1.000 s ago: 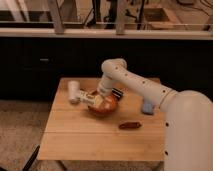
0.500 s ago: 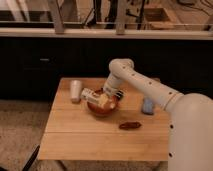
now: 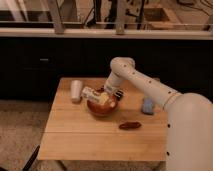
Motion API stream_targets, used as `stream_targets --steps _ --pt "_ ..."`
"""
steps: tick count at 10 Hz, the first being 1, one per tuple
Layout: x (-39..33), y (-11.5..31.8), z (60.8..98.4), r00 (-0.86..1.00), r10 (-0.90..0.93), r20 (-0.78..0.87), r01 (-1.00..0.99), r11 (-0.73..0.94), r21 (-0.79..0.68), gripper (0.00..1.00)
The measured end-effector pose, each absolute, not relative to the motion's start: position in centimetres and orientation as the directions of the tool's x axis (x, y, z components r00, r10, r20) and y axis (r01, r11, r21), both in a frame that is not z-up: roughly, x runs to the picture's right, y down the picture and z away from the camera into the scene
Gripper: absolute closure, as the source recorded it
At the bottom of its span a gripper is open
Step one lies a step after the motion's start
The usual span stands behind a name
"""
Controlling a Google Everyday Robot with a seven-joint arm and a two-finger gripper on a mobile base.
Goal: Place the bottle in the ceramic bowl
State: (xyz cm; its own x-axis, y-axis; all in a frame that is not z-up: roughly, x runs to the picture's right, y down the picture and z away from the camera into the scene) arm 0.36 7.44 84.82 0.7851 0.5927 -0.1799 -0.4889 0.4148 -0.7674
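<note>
You see the dark gripper point(image 3: 107, 93) over the glossy orange-red ceramic bowl point(image 3: 102, 107), with the white, pale-yellow-labelled bottle point(image 3: 95, 95); left of the bowl a plain white cup point(image 3: 76, 91), right a dark red object point(image 3: 130, 125).

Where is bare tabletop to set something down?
Front half of the wooden table, before the dark red elongated object, is free. Crowded behind: white cup, orange-red ceramic bowl, small white bottle, gripper, blue object.

A wooden table point(image 3: 100, 135) of pale planks stood on speckled grey floor point(image 3: 20, 130). Behind the table ran a dark cabinet front point(image 3: 45, 65) under a pale ledge point(image 3: 60, 32). Above the ledge, dim glass panes with slanted grey posts point(image 3: 56, 15). The gripper point(image 3: 106, 93) hung over the table's middle. Light low, warm.
</note>
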Motion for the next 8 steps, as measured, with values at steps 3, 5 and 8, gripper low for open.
stream_targets --steps 3,5,8 --pt "0.35 7.15 85.09 0.783 0.594 -0.183 -0.489 0.407 -0.771 0.99" --pt "0.48 6.98 85.18 0.781 0.597 -0.184 -0.49 0.404 -0.773 0.99" --pt "0.91 6.93 85.19 0.779 0.598 -0.189 -0.492 0.396 -0.775 0.99"
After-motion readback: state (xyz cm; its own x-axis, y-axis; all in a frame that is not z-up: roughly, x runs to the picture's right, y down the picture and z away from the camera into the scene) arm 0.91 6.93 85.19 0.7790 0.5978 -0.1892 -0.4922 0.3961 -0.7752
